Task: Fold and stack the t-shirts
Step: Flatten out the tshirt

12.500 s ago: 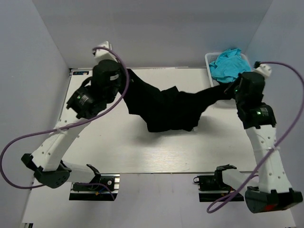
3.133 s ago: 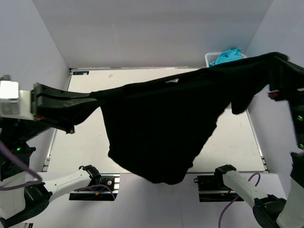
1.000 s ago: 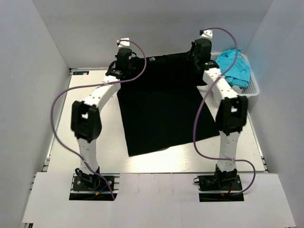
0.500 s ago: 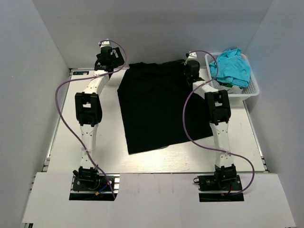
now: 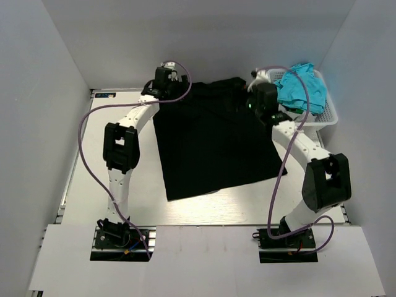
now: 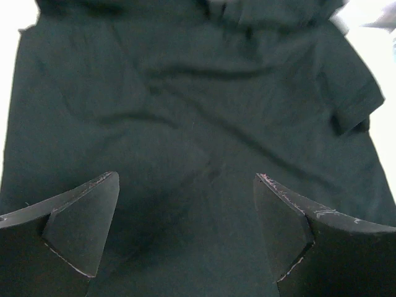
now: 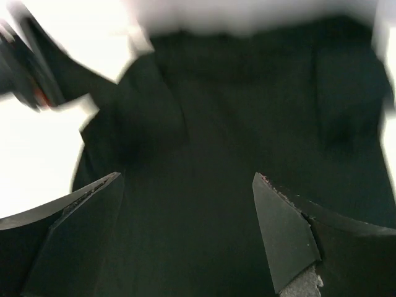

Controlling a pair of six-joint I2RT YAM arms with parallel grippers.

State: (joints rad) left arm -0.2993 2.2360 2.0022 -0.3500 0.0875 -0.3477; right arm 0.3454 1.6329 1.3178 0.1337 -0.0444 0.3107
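Observation:
A black t-shirt (image 5: 213, 139) lies spread flat on the white table (image 5: 111, 154), its collar end toward the far wall. My left gripper (image 5: 166, 79) hovers over the shirt's far left corner. In the left wrist view it (image 6: 185, 229) is open, with only black cloth (image 6: 198, 124) below the wide-apart fingers (image 6: 80, 229). My right gripper (image 5: 260, 98) hangs over the far right shoulder. In the right wrist view it (image 7: 185, 229) is open too, above the cloth (image 7: 235, 154), holding nothing. A blue t-shirt (image 5: 300, 86) lies bunched in a basket.
The white basket (image 5: 328, 117) stands at the far right corner, just right of my right arm. Grey walls close the table on the left, back and right. Purple cables loop from both arms over the table.
Both grippers have opened and let go of the black shirt's far edge. The left gripper has shifted right over the shirt corner. The right arm's elbow has swung out to the right.

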